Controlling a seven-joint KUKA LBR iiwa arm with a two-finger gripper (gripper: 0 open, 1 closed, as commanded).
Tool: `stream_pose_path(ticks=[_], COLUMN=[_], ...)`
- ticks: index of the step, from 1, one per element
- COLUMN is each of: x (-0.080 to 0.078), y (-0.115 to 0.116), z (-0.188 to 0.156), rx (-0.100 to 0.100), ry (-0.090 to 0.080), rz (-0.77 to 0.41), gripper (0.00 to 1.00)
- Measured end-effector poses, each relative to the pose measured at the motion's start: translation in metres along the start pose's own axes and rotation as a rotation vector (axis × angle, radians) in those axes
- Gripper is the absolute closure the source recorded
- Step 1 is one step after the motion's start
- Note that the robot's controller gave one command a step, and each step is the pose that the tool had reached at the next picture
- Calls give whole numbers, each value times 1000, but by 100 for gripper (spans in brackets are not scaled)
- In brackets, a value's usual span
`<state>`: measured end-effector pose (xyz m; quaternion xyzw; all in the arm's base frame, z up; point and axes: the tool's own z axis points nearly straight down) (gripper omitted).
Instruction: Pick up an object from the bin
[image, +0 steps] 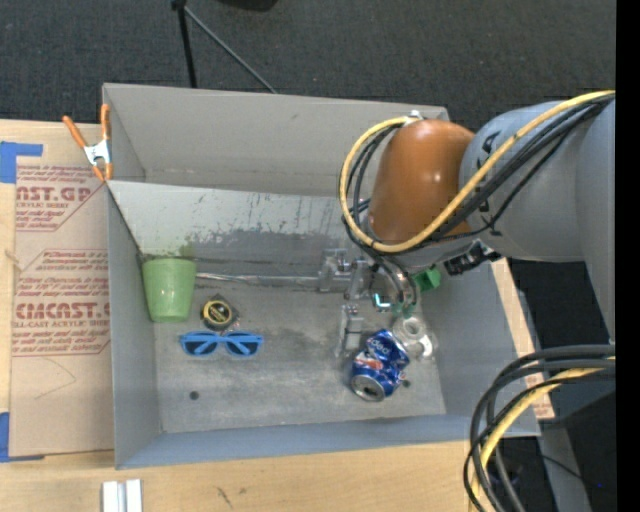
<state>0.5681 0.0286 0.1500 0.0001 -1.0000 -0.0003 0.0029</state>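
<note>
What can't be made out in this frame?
Camera view:
1. Green thing at the bin's right wall: mostly hidden under the arm's orange cover, kind unclear.
2. Pale thing beside the crushed blue can: partly under the arm, cannot be named.
3. Round yellow-and-black thing by the green cup: too small to identify.

The arm (545, 180) reaches in from the right; its orange-capped wrist (420, 180) sits right of centre, gripper (352, 318) just below.
</note>
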Motion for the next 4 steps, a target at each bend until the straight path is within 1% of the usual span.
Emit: stream_pose_path(ticks=[1, 2, 3, 4], x=[72, 41, 40, 45], y=[-117, -78, -79, -72], z=[31, 81, 78, -75], rx=[3, 1, 2, 6], ry=[-3, -7, -9, -15], rz=[-465, -749, -747, -723], gripper=[0, 0, 100, 100])
